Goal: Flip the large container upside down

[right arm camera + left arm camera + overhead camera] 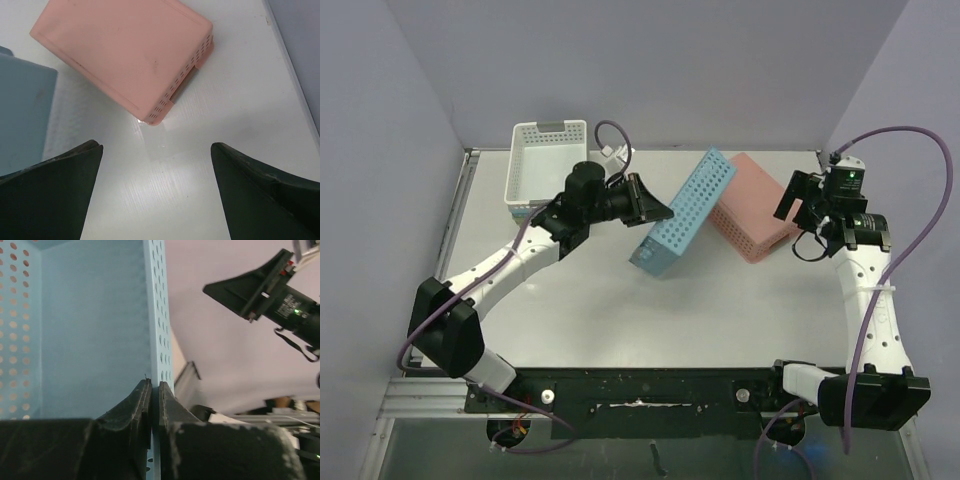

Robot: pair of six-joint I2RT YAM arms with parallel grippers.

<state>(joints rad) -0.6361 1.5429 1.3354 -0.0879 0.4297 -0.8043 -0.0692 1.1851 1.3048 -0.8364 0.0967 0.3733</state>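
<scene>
A large light-blue perforated container (685,215) stands tilted on its side at the table's middle, its open face toward the left arm. My left gripper (658,212) is shut on its wall; in the left wrist view the fingers (155,385) pinch the thin perforated wall (159,330), with the container's inside on the left. My right gripper (798,222) is open and empty, hovering over bare table (156,147) near the pink container. A corner of the blue container shows in the right wrist view (22,115).
A pink container (752,205) lies bottom up at the back right, near the blue one; it also shows in the right wrist view (125,55). A white basket (545,160) stands at the back left. Purple walls close in the table.
</scene>
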